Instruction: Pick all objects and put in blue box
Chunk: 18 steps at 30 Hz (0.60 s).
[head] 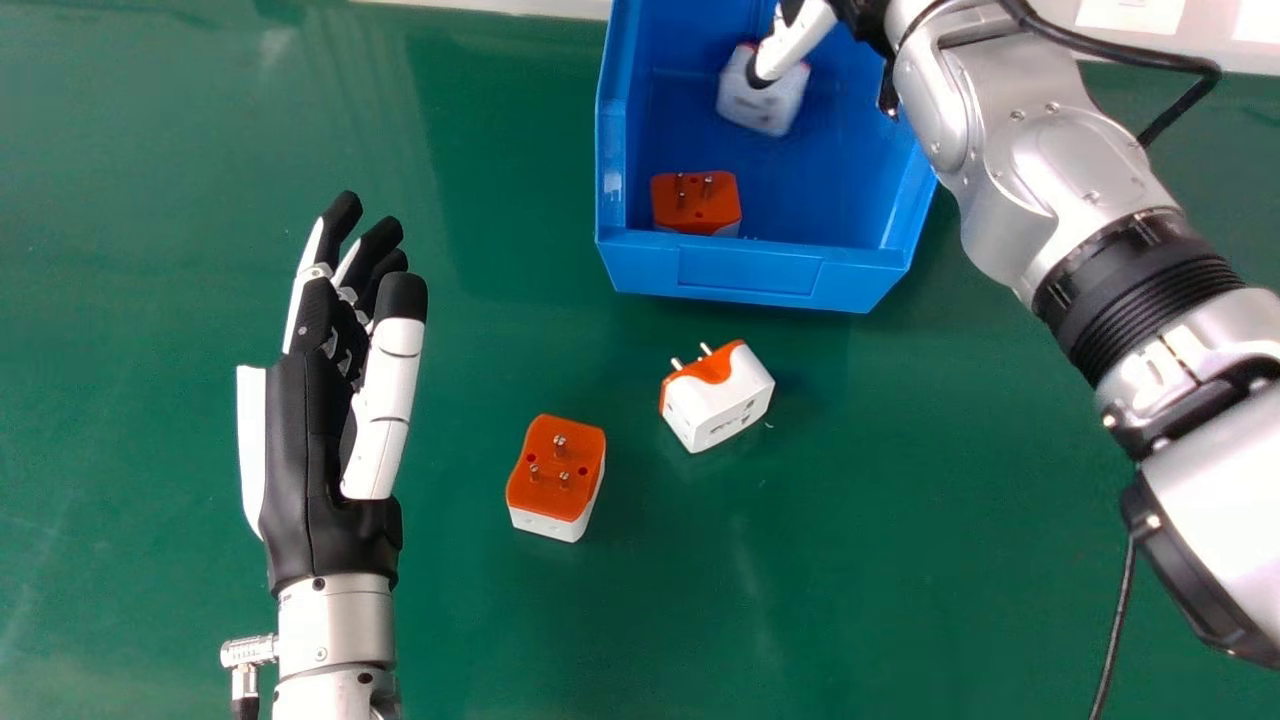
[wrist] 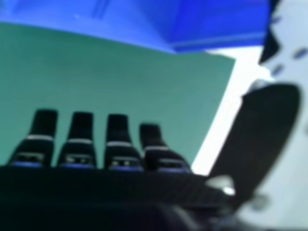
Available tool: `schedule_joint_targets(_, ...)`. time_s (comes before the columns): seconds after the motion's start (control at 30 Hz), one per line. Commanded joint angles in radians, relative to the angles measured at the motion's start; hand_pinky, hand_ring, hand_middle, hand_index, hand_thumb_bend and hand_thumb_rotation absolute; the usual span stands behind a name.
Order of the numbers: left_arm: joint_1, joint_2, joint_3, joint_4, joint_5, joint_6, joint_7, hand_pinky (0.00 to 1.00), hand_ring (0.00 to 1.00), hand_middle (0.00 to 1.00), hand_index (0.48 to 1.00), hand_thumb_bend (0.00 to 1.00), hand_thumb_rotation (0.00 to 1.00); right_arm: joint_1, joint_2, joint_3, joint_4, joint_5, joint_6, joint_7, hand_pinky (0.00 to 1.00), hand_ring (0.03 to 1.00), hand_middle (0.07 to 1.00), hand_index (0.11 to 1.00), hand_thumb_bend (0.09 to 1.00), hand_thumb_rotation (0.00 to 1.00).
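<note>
In the head view my right hand is over the blue box, its thumb overlapping a blurred white adapter inside; whether they touch I cannot tell. The right hand view has the hand open, fingers extended, nothing between them and the thumb. An orange and white adapter lies in the box's near left corner, prongs up. Two more rest on the green table: one on its side just before the box, another prongs up, nearer and further left. My left hand is open at the left.
The blue box's wall crosses the far part of the right hand view. My silver right forearm spans the head view's right side. A black cable lies at the right. Green table surface surrounds the loose adapters.
</note>
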Motion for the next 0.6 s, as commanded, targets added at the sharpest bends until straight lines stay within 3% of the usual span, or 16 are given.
schedule_joint_targets(0.0,0.005,-0.003,-0.002,-0.020,0.005,-0.017,0.001,0.83,0.88,0.88,0.909,0.73,0.78,0.030,-0.048,-0.026,-0.152,-0.017,0.037,0.022,0.91,0.933,0.945,0.947,0.949,0.28)
schedule_joint_targets(0.27,0.023,-0.013,-0.009,-0.028,0.001,-0.022,0.000,0.82,0.88,0.88,0.907,0.73,0.78,0.412,-0.130,-0.191,-1.015,0.004,0.246,0.354,0.96,0.966,0.972,0.973,0.975,0.32)
schedule_joint_targets(0.43,0.032,-0.016,-0.014,-0.039,0.004,-0.015,0.000,0.81,0.87,0.87,0.906,0.73,0.78,0.643,-0.114,-0.274,-1.335,0.056,0.351,0.535,0.97,0.978,0.982,0.983,0.985,0.34)
schedule_joint_targets(0.57,0.043,-0.019,-0.015,-0.055,0.005,-0.006,0.000,0.81,0.87,0.87,0.906,0.73,0.78,0.789,-0.081,-0.276,-1.456,0.059,0.405,0.609,0.97,0.976,0.985,0.987,0.988,0.35)
